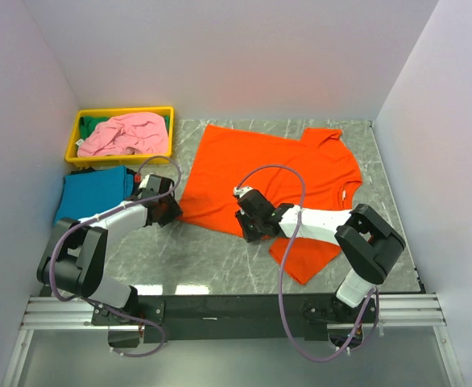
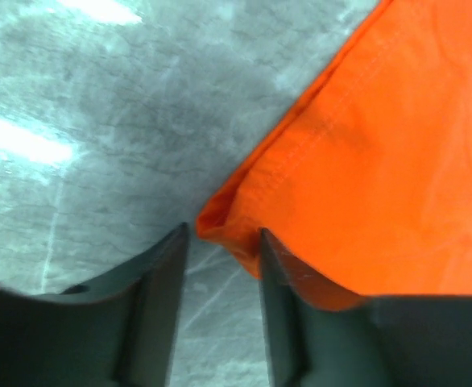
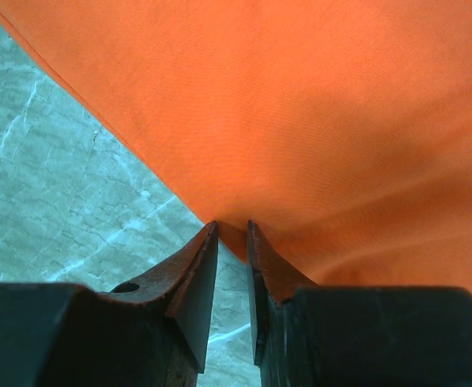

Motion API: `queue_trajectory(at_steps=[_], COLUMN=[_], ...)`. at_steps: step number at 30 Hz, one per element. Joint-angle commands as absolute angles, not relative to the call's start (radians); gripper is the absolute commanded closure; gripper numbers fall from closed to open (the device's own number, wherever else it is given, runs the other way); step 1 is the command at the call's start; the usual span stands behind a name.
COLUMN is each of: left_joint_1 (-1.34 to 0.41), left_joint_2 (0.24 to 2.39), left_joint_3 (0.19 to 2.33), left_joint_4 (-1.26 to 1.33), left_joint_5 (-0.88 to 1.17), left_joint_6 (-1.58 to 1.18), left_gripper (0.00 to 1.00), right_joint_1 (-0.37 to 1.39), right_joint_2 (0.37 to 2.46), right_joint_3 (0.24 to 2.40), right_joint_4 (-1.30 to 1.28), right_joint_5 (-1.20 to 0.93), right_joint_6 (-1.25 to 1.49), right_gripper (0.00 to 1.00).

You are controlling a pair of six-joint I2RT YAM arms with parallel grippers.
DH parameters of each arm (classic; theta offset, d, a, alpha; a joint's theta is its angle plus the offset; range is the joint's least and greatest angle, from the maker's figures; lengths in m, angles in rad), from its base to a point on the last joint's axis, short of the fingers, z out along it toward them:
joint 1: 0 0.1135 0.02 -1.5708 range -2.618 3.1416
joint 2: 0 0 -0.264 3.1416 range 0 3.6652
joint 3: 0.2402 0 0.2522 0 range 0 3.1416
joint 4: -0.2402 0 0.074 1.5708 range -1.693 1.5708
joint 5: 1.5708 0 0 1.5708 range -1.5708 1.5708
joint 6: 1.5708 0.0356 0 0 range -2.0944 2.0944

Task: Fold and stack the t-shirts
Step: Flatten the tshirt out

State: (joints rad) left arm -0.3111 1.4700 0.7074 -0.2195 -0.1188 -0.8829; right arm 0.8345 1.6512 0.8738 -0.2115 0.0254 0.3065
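Folding of the orange shirt, spread on the tabletop, looks just begun. Right end effector pinches its near hem; left end effector straddles the hem corner, jaws apart, not yet clamped. Next: clamp, then lift both.

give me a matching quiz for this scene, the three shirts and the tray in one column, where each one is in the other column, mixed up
Things
1. orange t-shirt
2. teal t-shirt
3. pink t-shirt
4. yellow tray

Places
A. crumpled inside the tray
B. far left corner of the table
C. spread out across the middle of the table
D. at the table's left edge, just on the near side of the tray

Pairs: 1-C, 2-D, 3-A, 4-B
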Motion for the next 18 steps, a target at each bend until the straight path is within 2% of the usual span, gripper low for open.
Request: queue_trajectory(at_steps=[1,3,7,9,10,14,18], left_joint_1=[-0.318,-0.318,-0.318,-0.318,-0.318,-0.318,-0.318], left_joint_2=[1.496,1.491,1.46,1.45,1.45,1.445,1.436], left_joint_3=[0.707,0.693,0.661,0.65,0.65,0.649,0.65], left_joint_4=[-0.227,-0.236,-0.245,-0.247,-0.25,-0.256,-0.27], left_joint_5=[-0.186,-0.208,-0.241,-0.252,-0.255,-0.256,-0.256], left_joint_6=[-0.911,-0.916,-0.936,-0.94,-0.943,-0.948,-0.939], left_gripper=[0.57,0.63,0.83,0.87,0.94,0.99,0.99], right_joint_1=[0.848,0.845,0.847,0.847,0.847,0.845,0.842], right_joint_2=[1.652,1.643,1.632,1.628,1.626,1.617,1.586], right_joint_3=[0.828,0.822,0.827,0.836,0.839,0.828,0.818], right_joint_4=[-0.288,-0.288,-0.313,-0.343,-0.354,-0.391,-0.393], right_joint_5=[0.003,0.003,-0.018,-0.026,-0.028,-0.061,-0.072], right_joint_6=[0.322,0.325,0.336,0.348,0.356,0.38,0.394], right_gripper=[0.72,0.72,0.71,0.72,0.72,0.72,0.69])
